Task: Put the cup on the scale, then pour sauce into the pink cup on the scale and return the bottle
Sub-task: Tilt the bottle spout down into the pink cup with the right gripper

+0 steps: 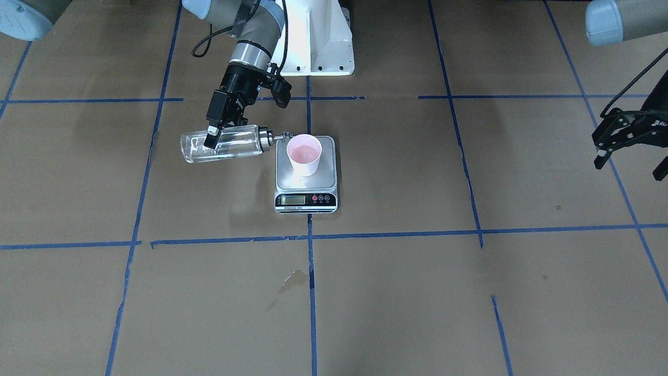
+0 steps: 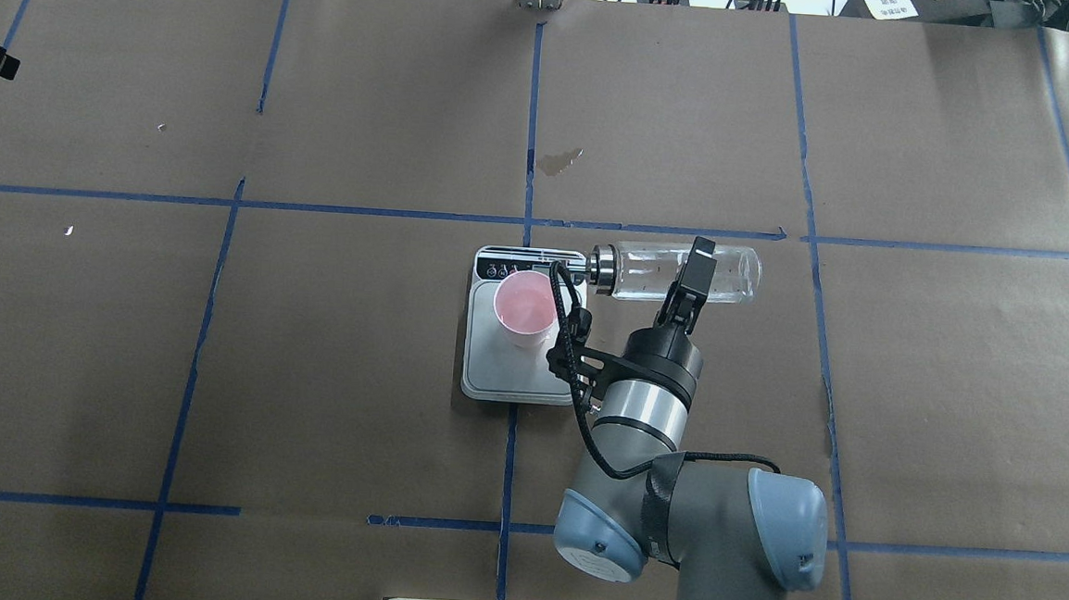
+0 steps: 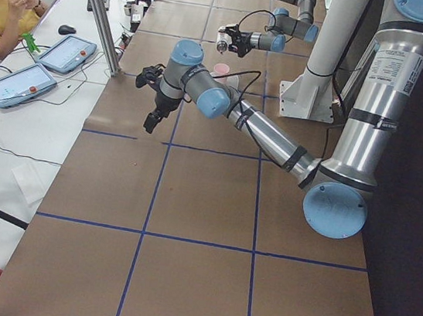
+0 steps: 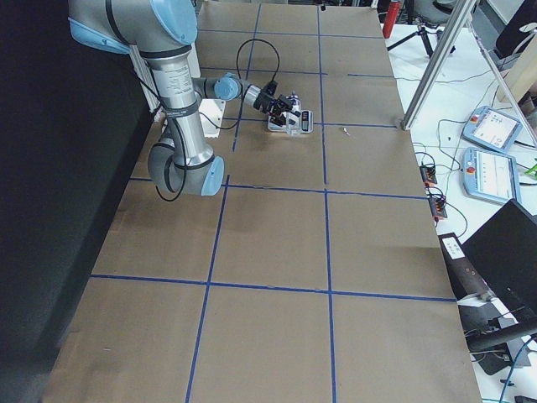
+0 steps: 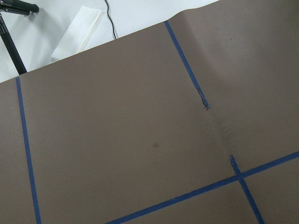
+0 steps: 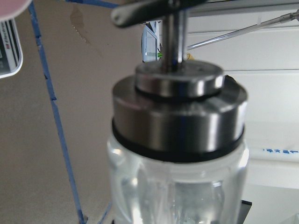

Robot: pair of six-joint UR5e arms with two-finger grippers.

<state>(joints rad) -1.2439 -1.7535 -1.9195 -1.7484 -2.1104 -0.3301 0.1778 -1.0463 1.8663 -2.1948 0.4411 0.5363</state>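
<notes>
My right gripper [image 1: 215, 140] is shut on the clear glass bottle [image 1: 222, 147] and holds it on its side above the table. The silver cap and spout [image 1: 272, 138] point at the pink cup [image 1: 304, 154], and the spout tip is at the cup's rim. The cup stands upright on the steel platform of the scale [image 1: 292, 175], with some liquid in it. I cannot tell if sauce is flowing. From overhead, the bottle [image 2: 648, 272] lies beside the scale [image 2: 502, 377] and the cup [image 2: 525, 307]. The cap [image 6: 177, 116] fills the right wrist view. My left gripper [image 1: 629, 166] is open and empty, far off to the side.
Brown paper with blue tape lines covers the table. A wet stain [image 1: 293, 279] lies on the side of the scale away from the robot. The robot's white base [image 1: 318, 42] stands behind the scale. An operator [image 3: 1, 9] and tablets [image 3: 65, 51] are at a side desk.
</notes>
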